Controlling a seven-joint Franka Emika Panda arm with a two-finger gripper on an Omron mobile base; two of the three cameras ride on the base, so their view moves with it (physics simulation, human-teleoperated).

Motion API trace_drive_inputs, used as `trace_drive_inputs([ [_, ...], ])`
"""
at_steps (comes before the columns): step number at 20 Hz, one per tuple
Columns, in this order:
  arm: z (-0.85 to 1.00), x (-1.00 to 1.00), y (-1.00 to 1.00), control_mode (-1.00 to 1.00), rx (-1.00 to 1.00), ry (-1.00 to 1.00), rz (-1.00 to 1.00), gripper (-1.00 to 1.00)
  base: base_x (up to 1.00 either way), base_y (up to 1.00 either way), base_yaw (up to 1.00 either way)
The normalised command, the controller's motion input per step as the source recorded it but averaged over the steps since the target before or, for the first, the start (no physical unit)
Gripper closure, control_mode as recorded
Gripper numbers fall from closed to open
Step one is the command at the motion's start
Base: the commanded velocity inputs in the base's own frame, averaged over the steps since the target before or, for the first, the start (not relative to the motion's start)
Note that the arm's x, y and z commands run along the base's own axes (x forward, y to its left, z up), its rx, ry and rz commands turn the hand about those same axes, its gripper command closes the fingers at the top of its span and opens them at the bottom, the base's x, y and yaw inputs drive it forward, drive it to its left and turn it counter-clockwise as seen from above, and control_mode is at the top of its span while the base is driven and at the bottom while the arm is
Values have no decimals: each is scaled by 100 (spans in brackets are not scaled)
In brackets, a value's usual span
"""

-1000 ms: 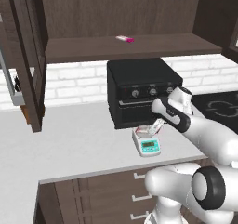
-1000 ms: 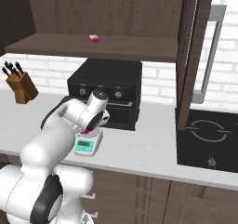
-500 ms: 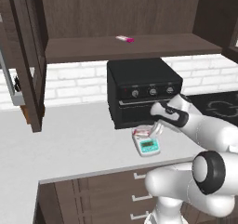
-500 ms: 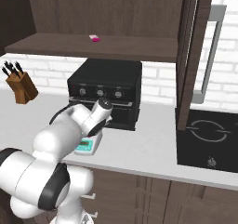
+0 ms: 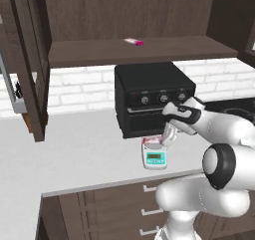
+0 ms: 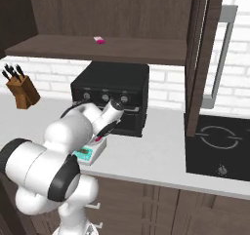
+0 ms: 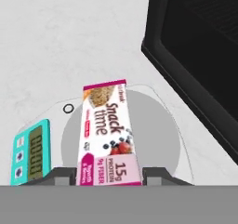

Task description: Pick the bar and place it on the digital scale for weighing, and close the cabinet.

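Holding bar (image 7: pixel 109 137) between closed jaws over scale (image 7: pixel 51 125) plate, oven (image 5: pixel 152 97) at 2 o'clock, cabinet (image 5: pixel 30 60) door open

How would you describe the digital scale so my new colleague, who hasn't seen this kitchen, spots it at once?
Find the big black toaster oven on the pale counter. Just in front of its door sits the digital scale, a small white slab with a teal display panel and a round silver plate. The bar, held by the gripper, is over that plate.
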Motion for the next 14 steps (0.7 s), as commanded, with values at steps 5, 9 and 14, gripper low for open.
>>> trace_drive_inputs([
  [5, -4, 0, 1, -100, 0, -3, 4, 100, 0, 0, 0],
  [9, -9, -19, 9, -100, 0, -1, 0, -100, 0, 0, 0],
  [14, 0, -23, 1, -100, 0, -14, 0, -100, 0, 0, 0],
])
